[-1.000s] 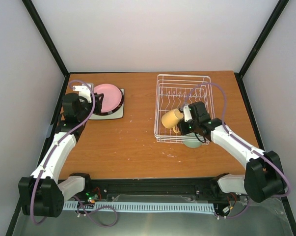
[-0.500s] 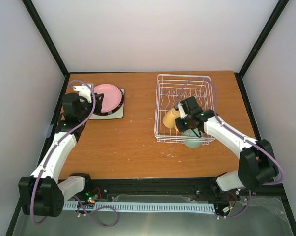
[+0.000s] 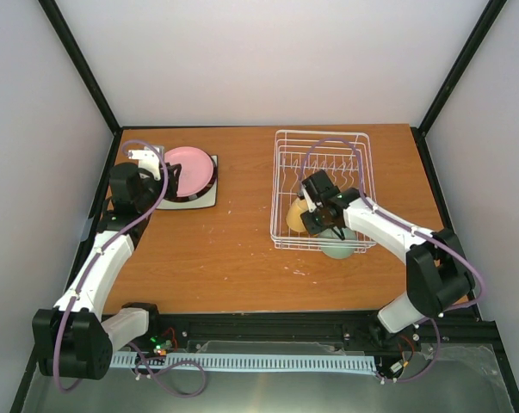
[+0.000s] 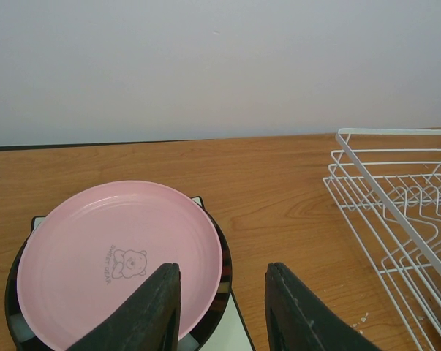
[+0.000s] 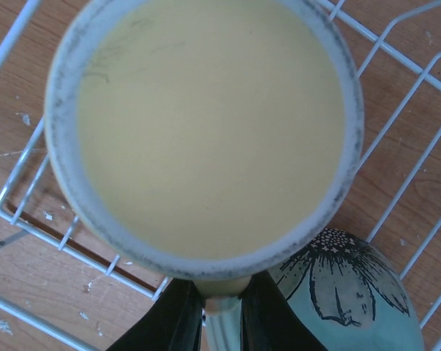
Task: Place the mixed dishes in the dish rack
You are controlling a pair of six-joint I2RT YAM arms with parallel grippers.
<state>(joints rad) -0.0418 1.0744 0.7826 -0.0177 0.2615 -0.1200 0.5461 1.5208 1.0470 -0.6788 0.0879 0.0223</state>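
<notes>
The pale yellow mug (image 3: 295, 215) (image 5: 205, 124) hangs over the near left part of the white wire dish rack (image 3: 324, 172) (image 5: 396, 110), base toward the wrist camera. My right gripper (image 3: 316, 220) (image 5: 220, 311) is shut on its handle. A mint-green dish with a black flower mark (image 3: 337, 244) (image 5: 352, 292) lies at the rack's near edge, right beside the mug. At the back left, the pink plate (image 3: 191, 168) (image 4: 118, 252) rests on the black-rimmed plate (image 4: 225, 281), which sits on the white square plate (image 3: 210, 199) (image 4: 221, 342). My left gripper (image 3: 168, 177) (image 4: 221, 276) is partly open, its jaws high above the plates.
The rack's upright divider prongs (image 3: 328, 162) (image 4: 417, 212) stand in its far half. Black frame posts and pale walls enclose the wooden table (image 3: 225, 249) on three sides.
My right arm has turned the mug slightly at the rack's near left part. The left arm and the plate stack have not moved.
</notes>
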